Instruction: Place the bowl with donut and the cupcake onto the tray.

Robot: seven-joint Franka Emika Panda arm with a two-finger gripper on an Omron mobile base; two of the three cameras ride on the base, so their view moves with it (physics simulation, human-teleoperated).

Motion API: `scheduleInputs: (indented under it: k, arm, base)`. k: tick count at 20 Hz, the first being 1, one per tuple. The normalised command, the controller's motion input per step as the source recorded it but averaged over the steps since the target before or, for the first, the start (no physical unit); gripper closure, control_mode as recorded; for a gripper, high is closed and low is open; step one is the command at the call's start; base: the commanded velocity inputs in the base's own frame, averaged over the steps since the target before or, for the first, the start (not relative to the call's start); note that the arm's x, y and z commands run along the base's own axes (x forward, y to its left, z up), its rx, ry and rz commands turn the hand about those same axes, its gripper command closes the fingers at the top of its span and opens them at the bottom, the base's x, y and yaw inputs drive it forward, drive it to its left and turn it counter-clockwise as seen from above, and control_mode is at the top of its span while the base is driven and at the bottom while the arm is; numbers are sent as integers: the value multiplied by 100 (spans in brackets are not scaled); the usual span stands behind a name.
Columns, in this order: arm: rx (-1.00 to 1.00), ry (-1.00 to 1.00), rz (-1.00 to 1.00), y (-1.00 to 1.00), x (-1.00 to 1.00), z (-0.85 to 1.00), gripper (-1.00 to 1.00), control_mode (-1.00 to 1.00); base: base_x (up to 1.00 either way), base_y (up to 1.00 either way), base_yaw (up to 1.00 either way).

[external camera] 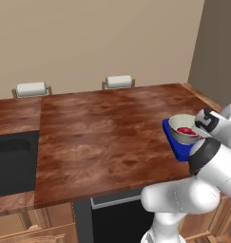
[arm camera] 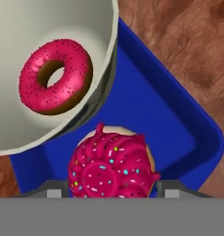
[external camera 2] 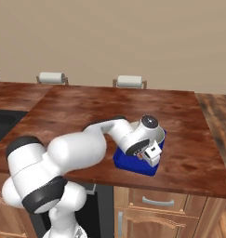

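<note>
Pink-red icing with coloured sprinkles tops the small cupcake (arm camera: 112, 166), which sits at the near edge of the hand view between the two dark finger tips of the hand (arm camera: 112, 192). The finger tips stand just off either side of it, and whether they press on it or stand apart from it I cannot tell. Under the cupcake lies the flat rectangular bright blue tray (arm camera: 150, 106) with its low raised rim. Just beyond the cupcake, the round pale grey-green bowl (arm camera: 62, 124) with a white rim stands over the tray, its side close to the cupcake's top. Inside the bowl rests the ring donut (arm camera: 56, 76) with bright pink-magenta icing, dark speckles and a dark centre hole. From the base views the tray (external camera: 176, 144) lies near the right front edge of the reddish-brown wooden table (external camera: 102, 133), with the bowl (external camera: 182, 129) on it and the white arm bent over it. Farther back, two white-cushioned seats (external camera: 119, 81) stand behind the table against a beige wall (external camera: 98, 38).
</note>
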Motion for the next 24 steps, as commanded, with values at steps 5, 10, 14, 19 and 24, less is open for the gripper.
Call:
scheduleInputs:
  k: [5, 10, 14, 19, 24]
  arm:
    - [1, 0, -1, -4, 10, 3, -100, -100]
    - [4, 0, -3, -13, -5, 24, -100, -100]
    - [9, -3, -2, -28, -49, 74, -100, -100]
    - [8, -23, 1, -45, -75, 33, -100, -100]
    - [3, -33, 0, -13, -51, 1, -100, -100]
  base:
    - [0, 0, 0]
    - [0, 0, 0]
    - [0, 0, 0]
    - [0, 0, 0]
    - [0, 0, 0]
